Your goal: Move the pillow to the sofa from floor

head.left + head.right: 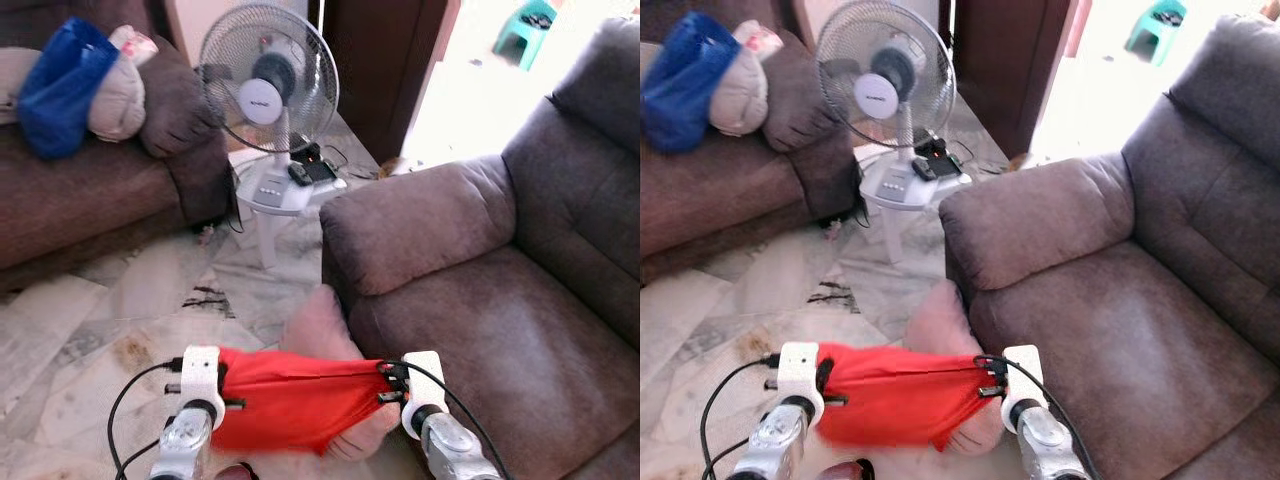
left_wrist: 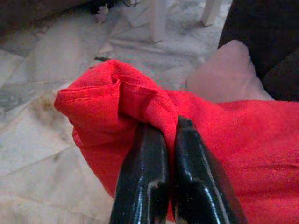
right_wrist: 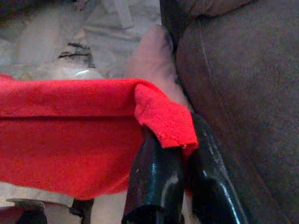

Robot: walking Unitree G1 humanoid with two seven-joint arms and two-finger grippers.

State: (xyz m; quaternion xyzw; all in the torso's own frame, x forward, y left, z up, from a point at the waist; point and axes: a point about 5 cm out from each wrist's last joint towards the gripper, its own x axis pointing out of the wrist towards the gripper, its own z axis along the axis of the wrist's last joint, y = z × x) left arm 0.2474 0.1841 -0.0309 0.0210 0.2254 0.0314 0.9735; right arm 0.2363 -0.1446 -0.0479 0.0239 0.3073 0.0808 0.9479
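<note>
At lower centre, the left gripper (image 2: 161,140) and right gripper (image 3: 180,144) each pinch an end of a red cloth (image 1: 290,395), stretched taut between them. It covers a pink pillow (image 1: 320,325) on the tiled floor (image 1: 100,310), against the brown sofa (image 1: 470,300).

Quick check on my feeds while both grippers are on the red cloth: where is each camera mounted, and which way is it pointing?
Left eye view: head camera, looking forward and down at the sofa, fan, pink pillow; both silver arms show.
Right eye view: its stereo twin, same scene.
Left wrist view: along the left gripper, shut on the red cloth.
Right wrist view: along the right gripper, shut on the cloth's other end.
Both wrist views share the cloth and pillow.
</note>
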